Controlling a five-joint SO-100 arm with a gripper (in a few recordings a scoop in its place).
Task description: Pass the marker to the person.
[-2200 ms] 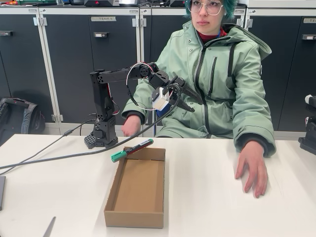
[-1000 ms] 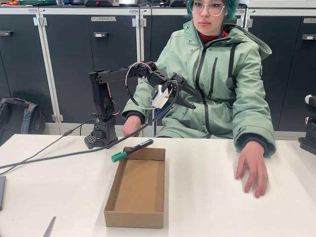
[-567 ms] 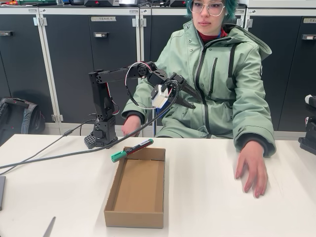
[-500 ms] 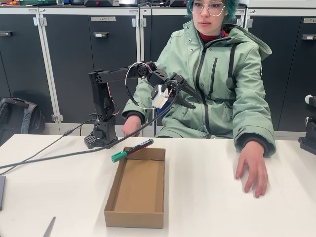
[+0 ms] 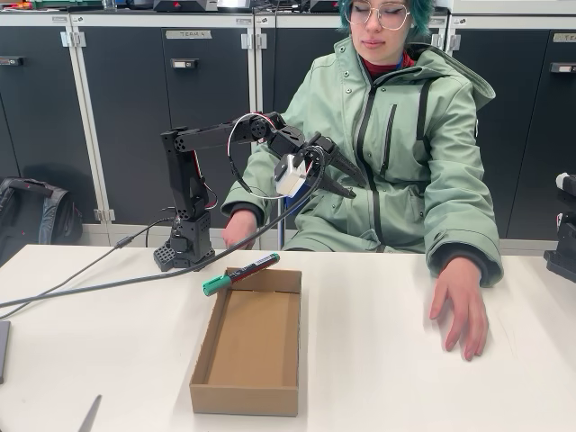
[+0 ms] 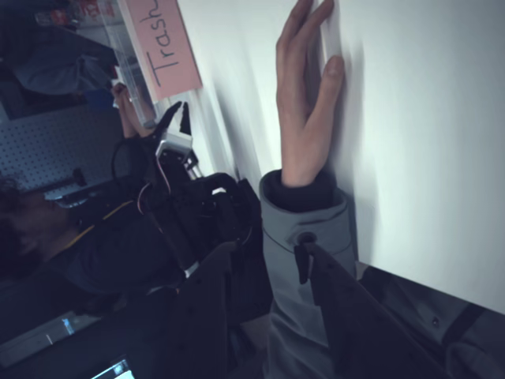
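The marker [image 5: 239, 273], green cap to the left, lies across the back left corner of an open cardboard box [image 5: 249, 346]. My gripper [image 5: 358, 190] hangs in the air well above and behind the box, close in front of the person [image 5: 396, 135] at chest height. Its jaws are open and hold nothing. The person sits behind the table with one hand [image 5: 460, 306] flat on the white tabletop at the right. In the wrist view that hand [image 6: 304, 103] and its sleeve [image 6: 304, 237] lie on the table beyond one dark finger [image 6: 347, 316].
A grey cable [image 5: 108, 288] runs from the left edge across the table up to the arm. The arm's base [image 5: 184, 252] stands at the back left. A black device [image 5: 564, 243] sits at the right edge. Dark cabinets [image 5: 126, 108] line the back.
The gripper has risen slightly and stays open. The marker, box and the person's hand have not moved.
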